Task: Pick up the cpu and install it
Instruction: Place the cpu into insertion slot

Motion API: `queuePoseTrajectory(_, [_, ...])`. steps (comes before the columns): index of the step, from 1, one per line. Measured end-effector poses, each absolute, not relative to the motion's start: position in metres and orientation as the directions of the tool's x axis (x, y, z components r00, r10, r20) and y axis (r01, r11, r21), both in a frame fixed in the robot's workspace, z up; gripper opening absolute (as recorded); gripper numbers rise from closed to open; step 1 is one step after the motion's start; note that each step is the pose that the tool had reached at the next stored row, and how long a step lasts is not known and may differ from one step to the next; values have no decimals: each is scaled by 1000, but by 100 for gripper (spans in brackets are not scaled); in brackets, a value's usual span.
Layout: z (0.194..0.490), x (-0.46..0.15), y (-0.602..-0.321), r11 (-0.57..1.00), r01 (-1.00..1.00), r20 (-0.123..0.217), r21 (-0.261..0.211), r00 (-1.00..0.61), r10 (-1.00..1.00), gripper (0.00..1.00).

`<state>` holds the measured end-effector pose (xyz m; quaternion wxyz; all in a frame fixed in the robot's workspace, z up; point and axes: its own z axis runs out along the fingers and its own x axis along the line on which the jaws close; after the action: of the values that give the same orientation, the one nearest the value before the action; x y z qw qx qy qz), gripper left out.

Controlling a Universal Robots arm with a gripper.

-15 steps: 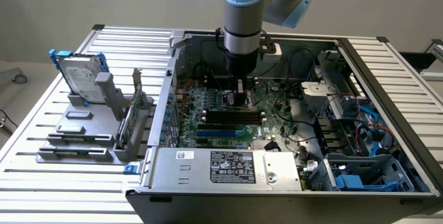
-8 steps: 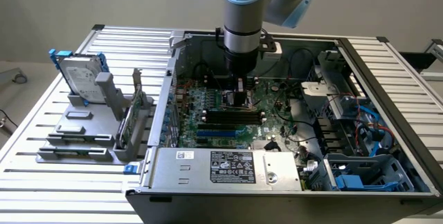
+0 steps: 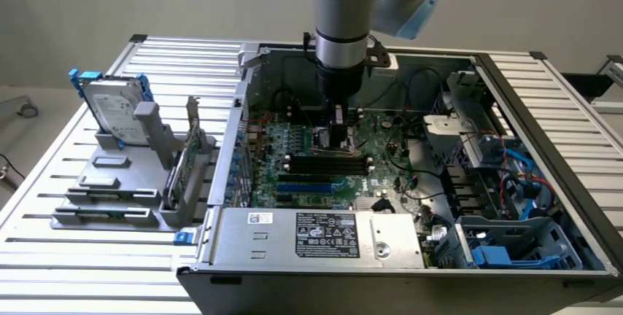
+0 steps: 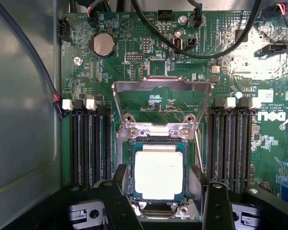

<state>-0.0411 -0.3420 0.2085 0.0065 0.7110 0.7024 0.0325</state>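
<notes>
cpu [image 4: 159, 174] flat in socket [image 4: 158, 130], top up, sq w/ board [image 4: 230, 57]; gripper [image 4: 167, 191] wide, empty.

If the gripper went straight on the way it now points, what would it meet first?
Most likely the cpu, lying in the open socket directly ahead of the open gripper; its fingers line up just outside the chip's edges, but depth is unclear.

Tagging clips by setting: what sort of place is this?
Likely a robotics lab bench for computer assembly: an open desktop case on a slatted metal table, a hard drive in a grey fixture, a robot arm reaching inside.
</notes>
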Motion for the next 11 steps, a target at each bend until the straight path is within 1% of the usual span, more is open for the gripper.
queuePoseTrajectory(4, [220,-41,-342,-13,998,38,55,11,999,62])
queuePoseTrajectory(5, [223,-41,-342,-13,998,38,55,11,999,60])
queuePoseTrajectory(7, [228,-41,-342,-13,998,39,55,11,999,47])
queuePoseTrajectory(8, [229,-41,-342,-13,998,41,55,11,999,47])
queuePoseTrajectory(10, [232,-40,-342,-14,998,45,54,11,999,35])
queuePoseTrajectory(11, [234,-40,-342,-15,998,49,54,12,999,35])
